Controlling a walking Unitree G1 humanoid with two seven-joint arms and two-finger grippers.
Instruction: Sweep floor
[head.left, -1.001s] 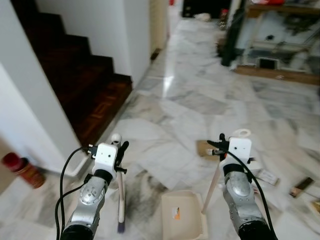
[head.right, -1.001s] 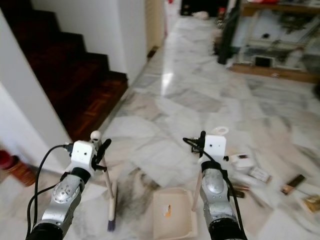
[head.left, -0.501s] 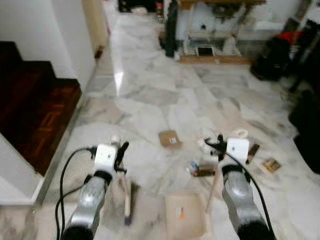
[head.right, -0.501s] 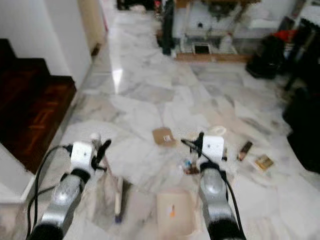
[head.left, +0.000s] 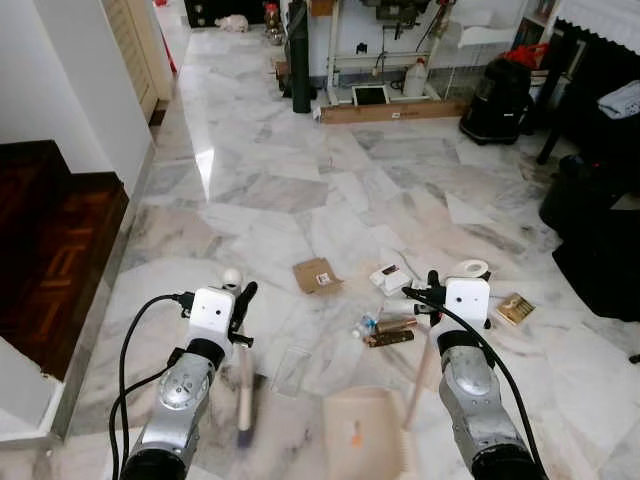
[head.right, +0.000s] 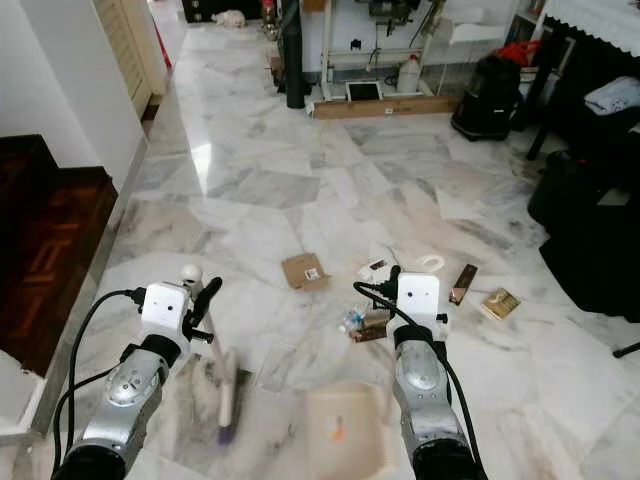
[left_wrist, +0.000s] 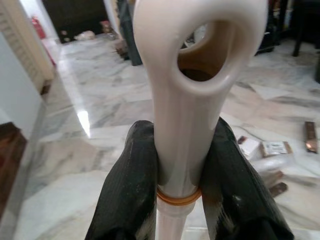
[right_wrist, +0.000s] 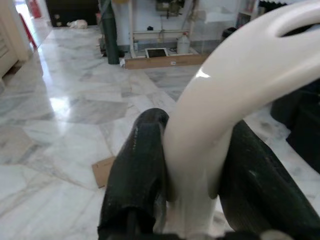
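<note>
My left gripper (left_wrist: 180, 165) is shut on the cream broom handle (head.left: 231, 277), whose top has a loop. The broom's head (head.left: 243, 400) rests blurred on the marble floor in front of me. My right gripper (right_wrist: 192, 150) is shut on the curved cream handle (head.left: 470, 268) of the dustpan (head.left: 365, 440), which sits on the floor between the arms. Litter lies just ahead: a cardboard piece (head.left: 316, 275), a small white box (head.left: 388, 278), a brown bar with a bottle (head.left: 385, 332), a clear plastic scrap (head.left: 290, 368) and a packet (head.left: 515, 308).
Dark wooden stairs (head.left: 50, 250) and a white wall (head.left: 70, 80) stand on the left. A black vacuum (head.left: 495, 85) and dark furniture (head.left: 600, 230) are on the right. A shelf unit (head.left: 390, 100) and a black post (head.left: 298, 60) are at the back.
The camera has swung right: the stairs slid to the left edge and the litter slid left, and the right-hand furniture came into view. Both grippers keep their hold.
</note>
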